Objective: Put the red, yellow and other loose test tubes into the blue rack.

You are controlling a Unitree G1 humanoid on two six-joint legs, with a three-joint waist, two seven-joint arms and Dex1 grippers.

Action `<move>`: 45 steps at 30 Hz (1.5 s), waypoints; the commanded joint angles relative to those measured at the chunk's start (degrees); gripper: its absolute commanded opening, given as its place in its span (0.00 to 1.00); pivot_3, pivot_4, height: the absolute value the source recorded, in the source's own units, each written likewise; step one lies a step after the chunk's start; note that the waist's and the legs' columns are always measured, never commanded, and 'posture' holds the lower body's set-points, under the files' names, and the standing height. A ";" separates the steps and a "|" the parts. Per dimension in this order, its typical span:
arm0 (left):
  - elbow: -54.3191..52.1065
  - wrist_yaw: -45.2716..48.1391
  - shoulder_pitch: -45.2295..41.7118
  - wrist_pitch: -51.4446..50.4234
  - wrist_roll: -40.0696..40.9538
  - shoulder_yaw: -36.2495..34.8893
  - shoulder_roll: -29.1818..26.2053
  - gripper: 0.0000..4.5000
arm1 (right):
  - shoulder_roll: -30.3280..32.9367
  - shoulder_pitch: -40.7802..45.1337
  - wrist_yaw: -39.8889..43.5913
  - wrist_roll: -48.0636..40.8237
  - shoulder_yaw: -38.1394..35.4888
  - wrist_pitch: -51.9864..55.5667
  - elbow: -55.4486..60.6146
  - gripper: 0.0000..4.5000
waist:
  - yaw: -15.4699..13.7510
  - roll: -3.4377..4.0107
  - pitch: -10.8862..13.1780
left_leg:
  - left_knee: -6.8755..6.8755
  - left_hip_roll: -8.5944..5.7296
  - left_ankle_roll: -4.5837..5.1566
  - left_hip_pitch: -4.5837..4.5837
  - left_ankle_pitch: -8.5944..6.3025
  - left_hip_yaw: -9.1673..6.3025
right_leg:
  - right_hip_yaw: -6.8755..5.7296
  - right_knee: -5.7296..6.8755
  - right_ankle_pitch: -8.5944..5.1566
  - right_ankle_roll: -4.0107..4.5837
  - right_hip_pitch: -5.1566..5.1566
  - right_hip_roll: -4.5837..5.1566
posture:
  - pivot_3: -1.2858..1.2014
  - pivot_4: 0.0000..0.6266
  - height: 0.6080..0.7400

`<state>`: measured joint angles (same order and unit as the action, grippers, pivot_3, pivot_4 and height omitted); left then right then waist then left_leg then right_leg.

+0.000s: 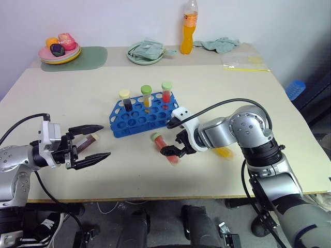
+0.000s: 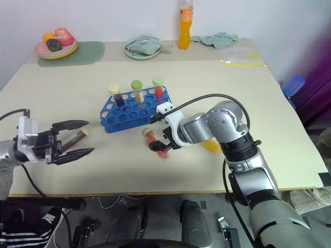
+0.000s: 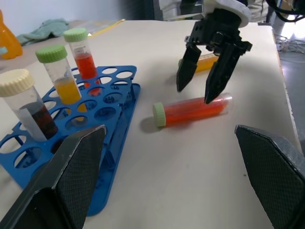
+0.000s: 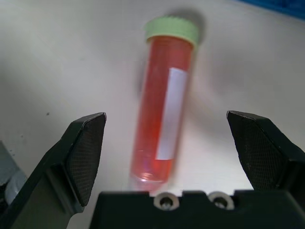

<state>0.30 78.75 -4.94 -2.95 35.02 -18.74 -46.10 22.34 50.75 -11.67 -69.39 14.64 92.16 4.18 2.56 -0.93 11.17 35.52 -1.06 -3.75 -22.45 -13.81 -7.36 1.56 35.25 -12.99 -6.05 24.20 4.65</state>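
The blue rack [image 1: 135, 122] stands mid-table with three capped tubes upright in it: dark [image 1: 124, 99], yellow [image 1: 146, 96] and red [image 1: 166, 92]. A loose red tube [image 1: 166, 149] with a green cap lies flat in front of the rack. My right gripper [image 1: 173, 150] hangs open just over its bottom end, one finger [image 4: 86, 148] on each side, apart from it. A yellow tube [image 1: 223, 152] lies partly hidden under my right forearm. My left gripper [image 1: 105, 140] is open and level at the left. A brown tube [image 1: 91, 139] lies on the table below its fingers.
Along the far edge stand a plate of toy food [image 1: 59, 51] on a green mat [image 1: 83, 58], a green dish with a cloth [image 1: 147, 52], an orange bottle [image 1: 189, 28], a crumpled cloth [image 1: 222, 44] and a plastic bag [image 1: 245, 62].
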 commanded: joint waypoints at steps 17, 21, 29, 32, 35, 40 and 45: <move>-1.76 -0.15 1.01 1.22 0.20 -1.25 -0.51 1.00 | -2.11 -3.02 -4.21 6.44 4.83 0.34 7.34 1.00 | 0.01 0.00 0.00 | -0.03 0.00 0.00 -0.01 0.00 0.00 | 0.00 -0.02 -0.01 0.00 0.03 0.00 | 0.52 0.24 1.00; -1.82 -0.25 1.01 1.17 0.27 -1.42 -0.68 1.00 | -2.61 -2.87 -3.48 7.92 5.52 0.34 8.66 1.00 | 0.01 0.00 0.00 | -0.03 0.00 0.00 -0.01 0.00 -0.01 | 0.00 -0.01 -0.01 0.01 0.03 0.00 | 0.52 0.24 1.00; -2.29 -0.72 1.38 0.97 0.45 -1.83 -0.74 1.00 | -3.75 -3.10 0.18 17.34 7.11 0.34 10.88 0.88 | 0.02 0.00 0.00 | -0.05 0.00 0.00 -0.01 0.00 -0.01 | 0.00 -0.01 -0.01 0.01 0.06 -0.01 | 0.52 0.24 1.00; -2.64 -0.90 1.54 0.78 0.58 -2.06 -0.88 1.00 | -3.28 -3.22 2.83 20.10 8.39 0.34 12.11 0.59 | 0.02 0.00 0.00 | -0.06 0.00 0.00 -0.01 0.00 -0.01 | 0.00 -0.02 -0.01 0.00 0.06 -0.01 | 0.52 0.24 1.00; -2.92 -1.33 1.50 0.39 0.82 -2.20 -0.93 1.00 | -2.87 -3.02 5.59 22.51 9.46 0.33 13.08 0.26 | 0.02 0.00 0.00 | -0.07 0.00 0.00 -0.01 0.00 -0.01 | 0.00 -0.02 -0.01 0.01 0.06 -0.01 | 0.52 0.24 1.00; -3.18 -1.63 1.67 0.36 0.85 -2.25 -0.93 1.00 | -2.56 -2.44 9.40 26.67 10.12 -0.11 13.48 0.18 | 0.02 0.00 0.00 | -0.07 0.00 0.00 -0.01 0.00 -0.01 | 0.00 -0.02 -0.01 0.01 0.06 0.00 | 0.52 0.24 1.00; -3.46 -2.02 1.86 0.36 0.80 -2.19 -0.76 1.00 | 1.12 -1.05 15.06 30.14 12.59 -3.34 14.42 0.18 | -0.05 0.00 0.00 | -0.07 0.00 0.00 -0.01 0.00 -0.01 | 0.00 -0.03 -0.01 0.00 0.06 0.00 | 0.52 0.24 1.00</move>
<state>-1.26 77.02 -2.99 -2.94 35.19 -19.18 -46.12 21.71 47.93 1.62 -41.34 26.75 90.21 16.74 2.51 -0.93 11.17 35.45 -1.05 -3.75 -22.45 -13.81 -7.37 1.56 35.22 -13.00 -6.05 24.25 4.65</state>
